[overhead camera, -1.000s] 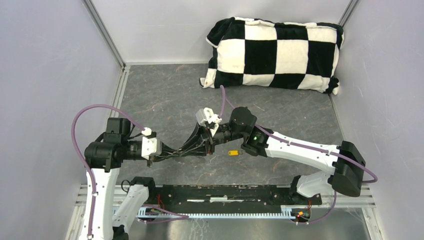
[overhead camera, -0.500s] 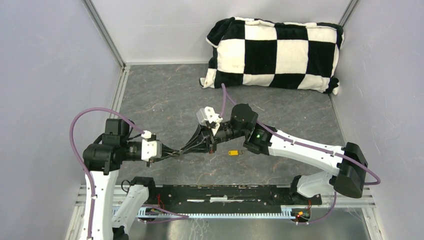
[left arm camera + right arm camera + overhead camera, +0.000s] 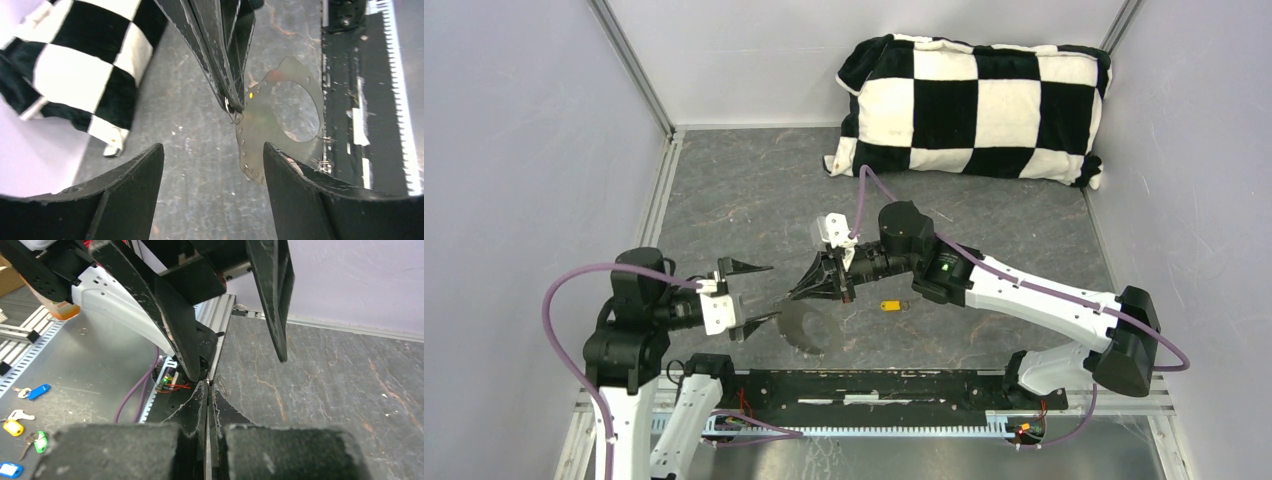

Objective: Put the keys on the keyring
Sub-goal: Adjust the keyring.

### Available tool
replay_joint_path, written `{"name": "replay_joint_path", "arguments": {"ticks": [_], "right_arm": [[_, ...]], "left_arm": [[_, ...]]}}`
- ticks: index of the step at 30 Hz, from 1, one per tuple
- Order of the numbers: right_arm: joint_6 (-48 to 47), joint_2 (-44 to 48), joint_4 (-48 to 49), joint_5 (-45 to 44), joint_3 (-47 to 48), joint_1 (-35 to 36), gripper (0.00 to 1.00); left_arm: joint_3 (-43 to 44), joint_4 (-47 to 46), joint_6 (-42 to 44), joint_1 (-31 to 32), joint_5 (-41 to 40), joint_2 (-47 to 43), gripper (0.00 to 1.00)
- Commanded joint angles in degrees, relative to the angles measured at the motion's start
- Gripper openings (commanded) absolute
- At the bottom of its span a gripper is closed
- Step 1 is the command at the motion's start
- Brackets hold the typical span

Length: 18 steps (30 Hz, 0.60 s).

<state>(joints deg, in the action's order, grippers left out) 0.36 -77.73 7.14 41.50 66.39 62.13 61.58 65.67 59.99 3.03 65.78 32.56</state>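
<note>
The left arm stands folded at the near left, its forearm level and pointing right. The left gripper (image 3: 772, 291) is spread wide with nothing between its fingers. The right arm reaches in low from the near right corner, stretched leftward across the table (image 3: 724, 190), so the two tools face each other tip to tip with a small gap between them. The right gripper (image 3: 796, 293) has its fingers pressed flat together, and the left wrist view shows them pinching the keyring (image 3: 234, 116) (only a small curl of thin wire pokes out of the tips, the rest cannot be made out).

The yellow key (image 3: 890, 306) lies flat on the table just near of the right wrist, apart from both tools. No green key can be made out on the table.

A thin grey see-through sheet (image 3: 802, 328) with a round hole sits just near of the right fingertips, between them and the black rail (image 3: 874, 385) at the table's near edge. It touches the fingers.

A black-and-white checked pillow (image 3: 969, 105) lies against the far wall, well apart from the arms. In the right wrist view, loose keys (image 3: 22, 432) with blue, yellow and green heads lie on a metal surface beyond the left arm
</note>
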Motion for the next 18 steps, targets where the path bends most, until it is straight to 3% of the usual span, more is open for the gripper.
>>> {"name": "replay_joint_path", "arguments": {"ticks": [1, 3, 9, 18], "right_arm": [[-2.85, 0.36, -1.77, -3.34, 3.65, -0.24, 0.01], [-3.17, 0.31, -2.34, -3.92, 3.91, -0.25, 0.01], [-4.46, -0.7, -4.59, -4.66, 5.75, 0.16, 0.01], [-4.12, -0.71, -2.77, -6.19, 5.57, 1.1, 0.01]], "left_arm": [[-0.8, -13.26, -11.4, 0.05, -0.95, -3.17, 0.78], [0.22, -13.24, -13.06, 0.04, 0.25, -2.84, 0.73], [0.9, -11.4, -13.41, -0.04, 2.61, -1.85, 0.42], [4.05, 3.27, -1.42, 0.02, 3.21, 3.12, 0.4]]}}
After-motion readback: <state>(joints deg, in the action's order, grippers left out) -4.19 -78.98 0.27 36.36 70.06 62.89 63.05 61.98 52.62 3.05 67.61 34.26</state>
